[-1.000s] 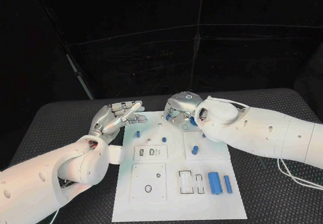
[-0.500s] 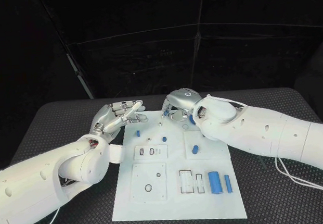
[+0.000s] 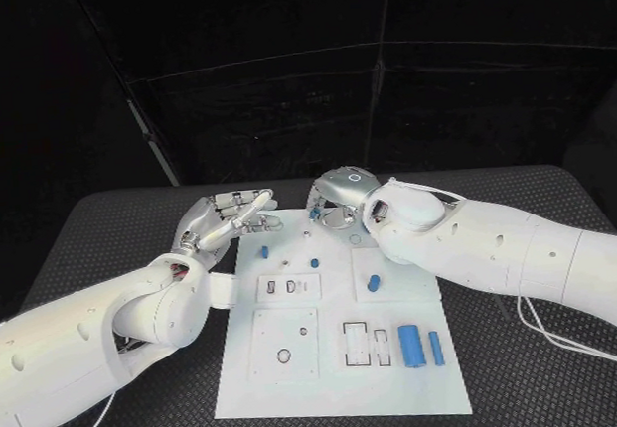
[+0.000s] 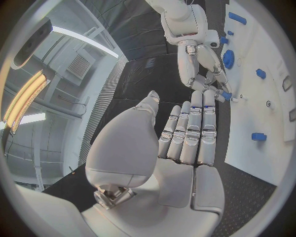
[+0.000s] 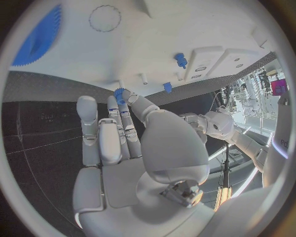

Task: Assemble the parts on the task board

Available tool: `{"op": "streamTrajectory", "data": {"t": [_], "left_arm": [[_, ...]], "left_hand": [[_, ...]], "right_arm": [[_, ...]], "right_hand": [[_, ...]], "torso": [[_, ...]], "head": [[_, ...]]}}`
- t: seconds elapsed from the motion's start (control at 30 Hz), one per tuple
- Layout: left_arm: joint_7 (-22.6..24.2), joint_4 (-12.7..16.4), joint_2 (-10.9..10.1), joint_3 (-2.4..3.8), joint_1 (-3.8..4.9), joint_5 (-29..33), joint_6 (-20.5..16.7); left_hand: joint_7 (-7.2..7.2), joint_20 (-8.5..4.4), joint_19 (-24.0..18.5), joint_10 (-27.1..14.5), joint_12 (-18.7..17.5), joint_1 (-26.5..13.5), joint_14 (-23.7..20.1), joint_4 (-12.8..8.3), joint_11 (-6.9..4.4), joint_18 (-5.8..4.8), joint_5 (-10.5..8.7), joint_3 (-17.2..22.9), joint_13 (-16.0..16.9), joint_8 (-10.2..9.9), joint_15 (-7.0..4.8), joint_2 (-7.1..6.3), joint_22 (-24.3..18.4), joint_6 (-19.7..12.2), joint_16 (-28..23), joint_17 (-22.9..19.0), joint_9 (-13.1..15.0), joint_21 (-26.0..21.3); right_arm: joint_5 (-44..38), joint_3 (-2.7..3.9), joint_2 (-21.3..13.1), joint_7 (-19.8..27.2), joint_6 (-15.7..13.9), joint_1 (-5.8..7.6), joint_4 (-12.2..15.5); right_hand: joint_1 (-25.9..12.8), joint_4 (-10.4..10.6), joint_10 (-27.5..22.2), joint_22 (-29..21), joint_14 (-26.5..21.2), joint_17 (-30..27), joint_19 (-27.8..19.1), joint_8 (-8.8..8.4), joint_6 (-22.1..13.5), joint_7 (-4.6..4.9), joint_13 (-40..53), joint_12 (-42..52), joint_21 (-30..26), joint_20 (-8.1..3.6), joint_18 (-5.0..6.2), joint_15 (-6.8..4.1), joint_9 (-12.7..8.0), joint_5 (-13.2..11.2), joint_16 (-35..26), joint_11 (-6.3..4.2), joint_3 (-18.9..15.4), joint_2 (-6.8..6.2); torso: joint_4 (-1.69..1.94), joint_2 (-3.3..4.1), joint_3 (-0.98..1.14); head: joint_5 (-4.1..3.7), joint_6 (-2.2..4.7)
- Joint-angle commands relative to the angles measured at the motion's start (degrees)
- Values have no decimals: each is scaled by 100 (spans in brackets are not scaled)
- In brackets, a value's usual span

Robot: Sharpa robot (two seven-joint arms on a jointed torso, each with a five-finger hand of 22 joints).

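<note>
Parts (image 3: 410, 347): where do they lie?

Most lie loose on the board (image 3: 287, 390), which sits mid-surface (image 3: 94, 225). Two long ones are near its front right, a short one (image 3: 373, 285) is mid-board, and two small ones are nearer the far edge. One more small blue part (image 5: 119, 94) looks pinched at the tips of the right hand (image 3: 340, 203), over the board's far edge.

And the left hand (image 3: 230, 218)?

It holds nothing. Its fingers (image 4: 191, 128) lie straight and side by side, thumb apart, beside the board's far left corner and close to the right hand.

So what could go wrong?

The pinch, mainly. It catches that part only at the very tips, so a small twist on the way down could let it slip. It would likely roll off onto the dark surface, where it is hard to pick up again.

Anything else?

A thin peg (image 5: 143, 78) stands close to those fingertips. If the part comes down tilted it may jam or tip instead of seating. The hands are also near enough to knock together, and the right arm hangs over the loose parts and could sweep one off.
</note>
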Motion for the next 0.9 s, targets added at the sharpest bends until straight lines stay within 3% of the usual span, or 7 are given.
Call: {"op": "streamTrajectory", "data": {"t": [0.03,0.57,0.9], "left_arm": [[19,9,11,7,8,-28,75],[33,32,9,10,10,-28,74],[26,24,8,10,11,-28,76]], "left_hand": [[39,-3,47,2,-18,-9,13,-5,34,68,-2,-35,-7,-37,7,5,-5,10,-21,5,-8,0],[39,-3,47,2,-18,-9,13,-5,34,68,-2,-35,-7,-37,7,5,-5,10,-21,5,-8,0],[39,-3,47,2,-18,-9,13,-5,34,68,-2,-35,-7,-37,7,5,-5,10,-21,5,-8,0]], "right_arm": [[-32,3,27,23,227,18,-41],[-32,2,215,-11,375,19,-274],[-32,1,244,30,429,19,-282]], "right_hand": [[-25,14,-23,4,218,-5,-14,15,15,28,7,-18,17,22,-92,-6,5,-45,38,29,47,-29],[-53,63,-62,-14,206,-40,-47,-1,-13,34,3,-26,18,31,-86,4,2,-102,32,38,81,-59],[-57,76,-83,-20,202,-46,-59,-8,-31,40,1,-28,18,33,-85,11,-1,-109,32,44,96,-72]], "torso": [[4,6,-3],[-2,6,2],[-7,5,8]], "head": [[7,6],[35,-25],[35,-36]]}}
